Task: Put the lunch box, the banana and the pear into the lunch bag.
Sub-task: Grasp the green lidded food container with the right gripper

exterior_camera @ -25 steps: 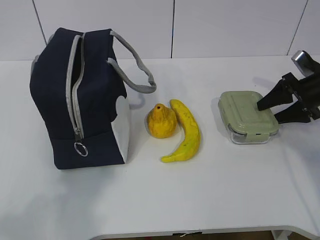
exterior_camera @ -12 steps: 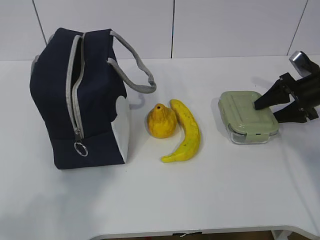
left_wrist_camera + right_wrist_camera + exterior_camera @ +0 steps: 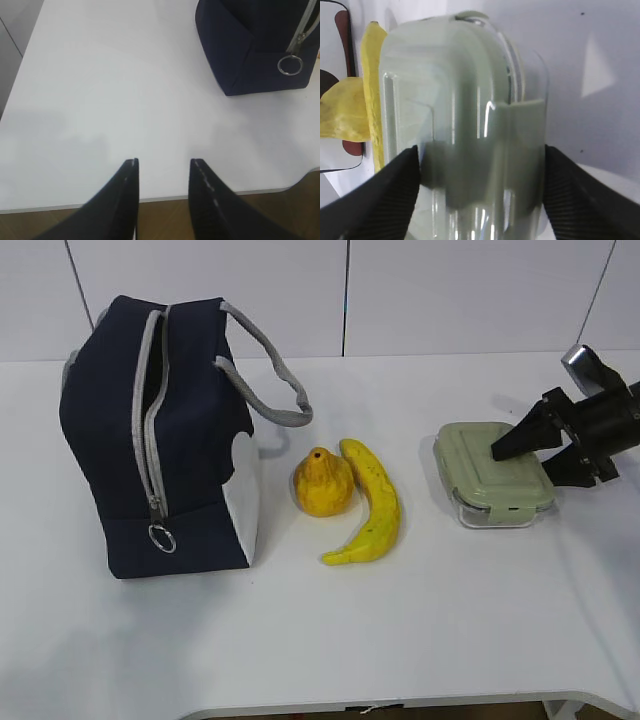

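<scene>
On the white worktop (image 3: 420, 630), the lunch box (image 3: 492, 473) sits at the right, between the wide-open fingers of the right claw (image 3: 522, 459), not gripped. The left claw (image 3: 162, 167) hangs partly open, empty, near the lunch bag (image 3: 160, 435).

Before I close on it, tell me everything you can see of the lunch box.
The lunch box is a small rounded-corner rectangle with a clear, glassy base and a pale sage-green clip-on lid, shut. It sits flat on the white table, right of the banana and apart from it. The right tool stands open, a finger on either side; contact is unclear.
</scene>
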Available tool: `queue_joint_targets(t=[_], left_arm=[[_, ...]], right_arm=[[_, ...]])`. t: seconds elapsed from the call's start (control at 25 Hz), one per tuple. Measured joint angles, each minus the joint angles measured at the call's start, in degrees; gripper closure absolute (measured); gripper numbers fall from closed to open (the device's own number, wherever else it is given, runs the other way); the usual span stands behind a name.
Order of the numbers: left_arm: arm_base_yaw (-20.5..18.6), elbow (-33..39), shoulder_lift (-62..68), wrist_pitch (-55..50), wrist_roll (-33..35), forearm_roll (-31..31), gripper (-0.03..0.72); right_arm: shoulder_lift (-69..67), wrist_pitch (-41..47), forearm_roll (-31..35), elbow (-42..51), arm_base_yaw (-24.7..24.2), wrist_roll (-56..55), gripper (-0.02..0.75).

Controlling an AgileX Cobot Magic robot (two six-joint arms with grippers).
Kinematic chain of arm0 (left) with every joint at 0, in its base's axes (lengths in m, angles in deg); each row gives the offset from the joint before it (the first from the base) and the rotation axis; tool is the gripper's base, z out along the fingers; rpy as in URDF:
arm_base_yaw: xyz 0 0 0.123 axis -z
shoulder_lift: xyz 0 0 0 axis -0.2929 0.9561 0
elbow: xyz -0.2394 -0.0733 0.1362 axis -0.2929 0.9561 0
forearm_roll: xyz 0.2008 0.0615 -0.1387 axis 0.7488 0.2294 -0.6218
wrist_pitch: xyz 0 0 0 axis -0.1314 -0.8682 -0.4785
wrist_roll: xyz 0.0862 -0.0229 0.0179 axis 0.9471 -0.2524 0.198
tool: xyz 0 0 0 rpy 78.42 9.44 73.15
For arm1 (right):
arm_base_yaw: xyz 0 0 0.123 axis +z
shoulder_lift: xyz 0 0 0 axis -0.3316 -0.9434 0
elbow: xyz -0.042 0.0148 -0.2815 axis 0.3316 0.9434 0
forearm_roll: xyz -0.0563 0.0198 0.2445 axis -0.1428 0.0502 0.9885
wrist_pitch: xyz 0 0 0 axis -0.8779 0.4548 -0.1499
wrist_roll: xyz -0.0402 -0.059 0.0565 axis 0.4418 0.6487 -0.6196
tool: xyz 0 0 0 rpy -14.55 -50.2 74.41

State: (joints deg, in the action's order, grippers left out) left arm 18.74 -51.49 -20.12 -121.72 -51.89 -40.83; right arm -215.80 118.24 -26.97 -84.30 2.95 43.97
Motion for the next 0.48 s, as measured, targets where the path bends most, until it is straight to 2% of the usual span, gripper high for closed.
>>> queue_joint_targets(t=[0.32,0.48], left_arm=[[0.00,0.00,0.00,0.00,0.00,0.00,0.449],[0.00,0.00,0.00,0.00,0.00,0.00,0.449]], right_arm=[[-0.07,0.00,0.14,0.00,0.09,0.39,0.153],[-0.07,0.00,0.45,0.00,0.09,0.39,0.211]])
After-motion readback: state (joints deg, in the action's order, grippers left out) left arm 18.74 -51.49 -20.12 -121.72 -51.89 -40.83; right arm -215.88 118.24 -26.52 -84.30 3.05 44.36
